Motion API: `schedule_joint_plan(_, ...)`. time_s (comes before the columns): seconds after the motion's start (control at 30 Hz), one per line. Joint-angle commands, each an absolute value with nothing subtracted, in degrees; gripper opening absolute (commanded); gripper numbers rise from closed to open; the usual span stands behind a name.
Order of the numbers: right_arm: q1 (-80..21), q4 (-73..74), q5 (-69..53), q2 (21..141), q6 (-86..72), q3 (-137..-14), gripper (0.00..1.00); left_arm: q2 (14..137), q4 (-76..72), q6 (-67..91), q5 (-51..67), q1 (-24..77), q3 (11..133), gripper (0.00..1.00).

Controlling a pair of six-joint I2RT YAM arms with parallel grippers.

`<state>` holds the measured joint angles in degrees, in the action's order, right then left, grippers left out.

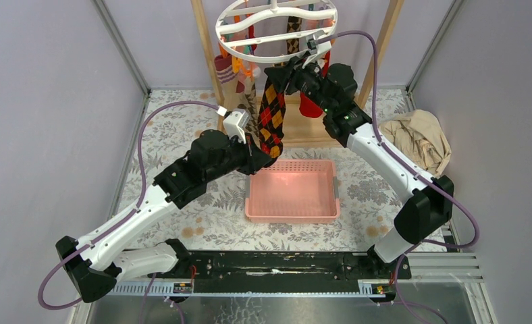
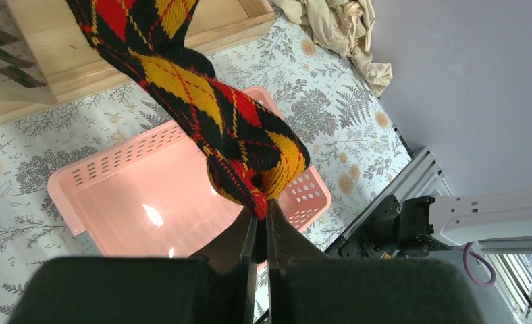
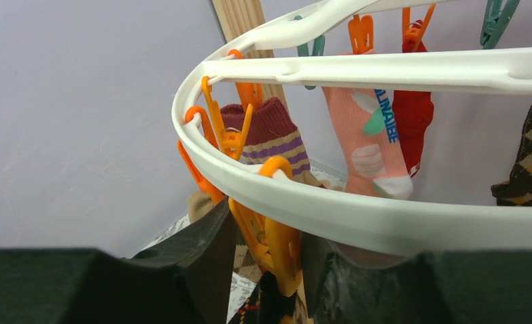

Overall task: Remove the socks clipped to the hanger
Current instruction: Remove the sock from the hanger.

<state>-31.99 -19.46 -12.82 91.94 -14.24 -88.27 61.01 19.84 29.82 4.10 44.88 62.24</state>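
- Left end effector point(image 2: 262, 214) clamped on the toe of an argyle sock point(image 2: 202, 101), above a pink basket point(image 2: 115, 196).
- Right end effector point(image 3: 270, 236), jaws apart, straddles an orange clip point(image 3: 283, 260) under the white hanger point(image 3: 358, 216).

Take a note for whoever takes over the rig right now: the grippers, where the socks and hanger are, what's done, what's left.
Left gripper: shut on the toe of the red-yellow argyle sock, held above the pink basket.
Right gripper: up at the hanger, jaws either side of an orange clip; I cannot tell whether they squeeze it.
Done: no sock lies in the basket yet.
Left: the held sock seems clipped at its top, so free it first. The pink sock, red sock, striped sock and brown argyle sock hang there too.
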Motion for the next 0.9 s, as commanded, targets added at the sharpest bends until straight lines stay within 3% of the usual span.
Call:
schedule_joint_plan(0.0,-32.5,-25.3,-10.6,88.3,-15.0,-87.3,0.41,61.0,18.8,29.0,5.0,44.2,62.3,0.1)
schedule_joint_plan(0.27,-32.6,-25.1,-10.4,87.7,-15.1,-86.7,0.3,60.9,18.9,29.1,5.2,44.0,62.3,0.1)
schedule_joint_plan(0.33,-32.6,-24.5,-10.4,87.7,-15.0,-87.1,0.35,60.8,18.9,29.2,5.2,44.0,62.2,0.1)
schedule_joint_plan(0.43,-32.5,-23.3,-9.3,87.6,-14.7,-87.4,0.51,60.8,18.9,29.2,5.2,44.0,62.2,0.1)
schedule_joint_plan(0.5,-32.6,-22.5,-7.9,87.4,-14.6,-87.4,0.57,60.8,18.8,29.3,5.2,43.9,62.1,0.1)
schedule_joint_plan(0.87,-32.9,-17.6,-0.6,85.1,-12.1,-88.0,0.63,61.2,18.6,29.6,5.5,43.9,62.3,0.1)
